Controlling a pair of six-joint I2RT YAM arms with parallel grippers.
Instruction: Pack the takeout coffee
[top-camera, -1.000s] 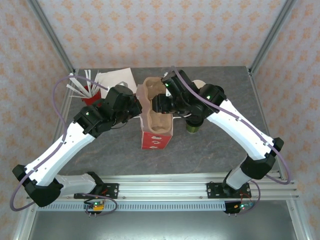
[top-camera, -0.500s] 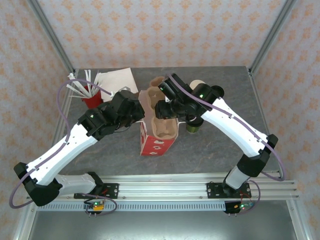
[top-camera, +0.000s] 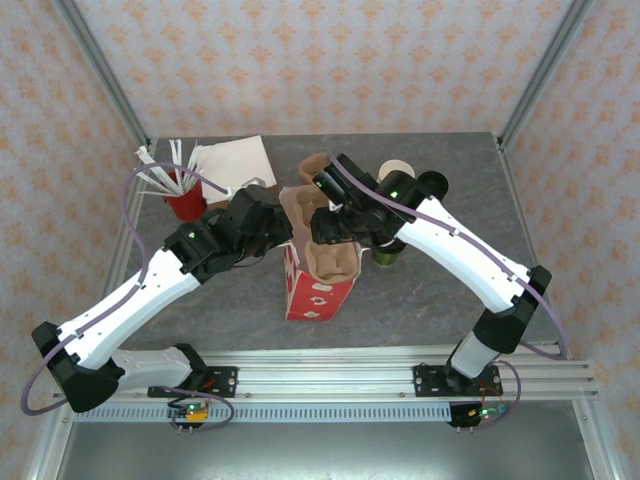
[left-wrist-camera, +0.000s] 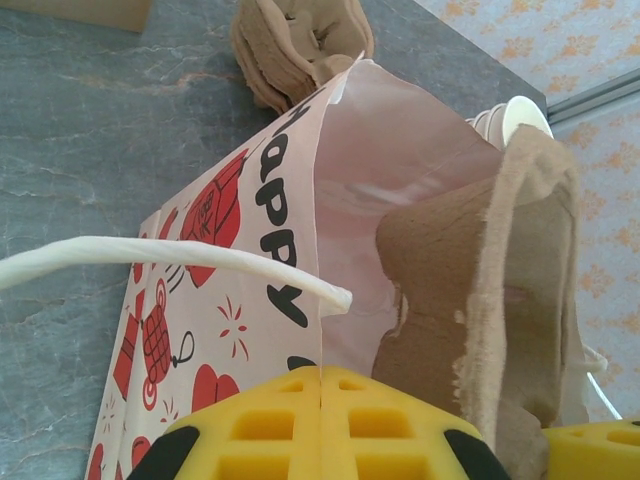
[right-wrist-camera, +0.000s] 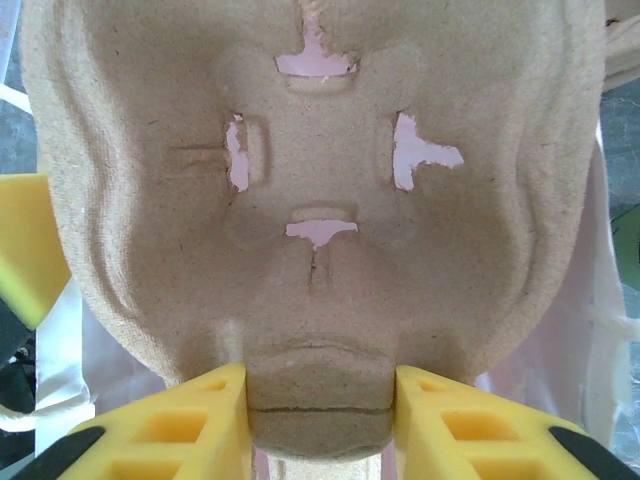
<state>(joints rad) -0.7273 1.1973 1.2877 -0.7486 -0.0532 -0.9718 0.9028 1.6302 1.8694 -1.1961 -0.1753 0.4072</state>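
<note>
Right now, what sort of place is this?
Probably a robot test cell staged as a coffee takeout counter: metal frame posts, wallpapered walls, and a paper bag, pulp cup carrier and green paper cup.

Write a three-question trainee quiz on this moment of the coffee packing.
1. True or false: the green cup stands inside the paper bag.
2. What does the right gripper hold? A) the pulp cup carrier B) a napkin C) a lid
3. Fill in: the left gripper is shut on the ____'s rim.
Key: 1 false, it stands on the table beside the bag; 2 A; 3 paper bag.
</note>
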